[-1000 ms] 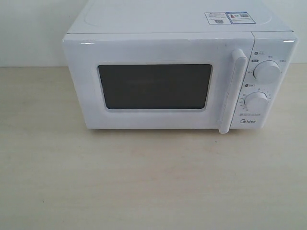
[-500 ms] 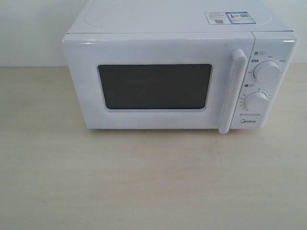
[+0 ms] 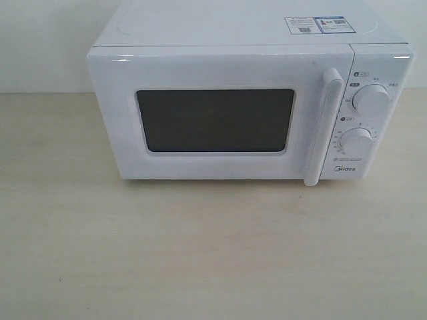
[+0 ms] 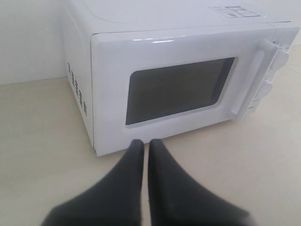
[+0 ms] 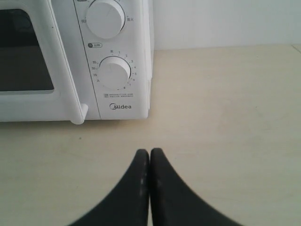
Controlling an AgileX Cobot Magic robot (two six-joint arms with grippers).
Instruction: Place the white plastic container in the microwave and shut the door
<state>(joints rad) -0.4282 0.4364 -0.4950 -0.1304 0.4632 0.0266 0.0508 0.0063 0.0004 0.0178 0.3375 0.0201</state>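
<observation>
Door (image 3: pixel 215 121): shut, so I can't see the box.
My L end effector (image 4: pixel 146 144): clenched, empty, over bench (image 4: pixel 37 141).
My R end effector (image 5: pixel 149 153): same, by microwave (image 5: pixel 123 101).

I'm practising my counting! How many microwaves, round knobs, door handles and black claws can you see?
Microwave: 1
Round knobs: 2
Door handle: 1
Claws, left claw and right claw: 2
Total: 6

White microwave (image 3: pixel 233 63), dark grey window (image 3: pixel 215 120) (blue-and-white stickers (image 3: pixel 317 25) on top), pale wood-grain table (image 3: pixel 200 253).
</observation>
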